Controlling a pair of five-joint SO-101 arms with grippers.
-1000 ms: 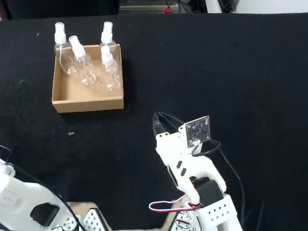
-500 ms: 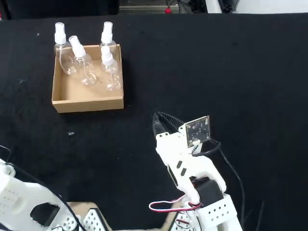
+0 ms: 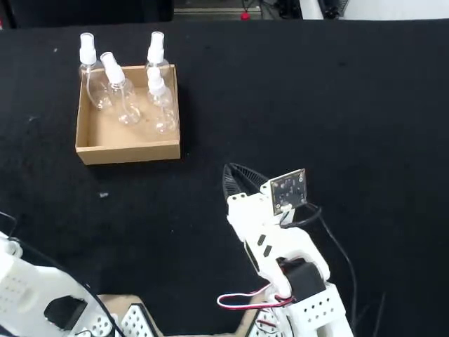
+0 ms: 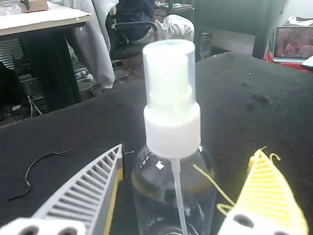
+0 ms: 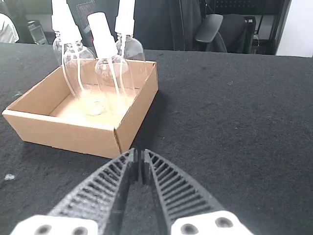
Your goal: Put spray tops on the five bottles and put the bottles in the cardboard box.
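A clear bottle [image 4: 171, 191] with a white spray top [image 4: 170, 98] stands between the grey and yellow fingers of my left gripper [image 4: 190, 150], which is open. The cardboard box [image 3: 126, 152] sits at the table's far left and holds several clear bottles with white spray tops [image 3: 121, 91]; the right wrist view shows the same box [image 5: 63, 132] and bottles [image 5: 110, 73]. My right gripper [image 3: 233, 177] is held shut above the black table a little right of and nearer than the box, its black fingertips [image 5: 137, 157] pointing toward the box corner with nothing between them.
The white left arm base [image 3: 28, 295] fills the near left corner, and the right arm's body [image 3: 287, 260] with its red and white cables takes up the near middle. Black cloth [image 3: 337, 105] covers the table's right half. Chairs and desks stand beyond the far edge.
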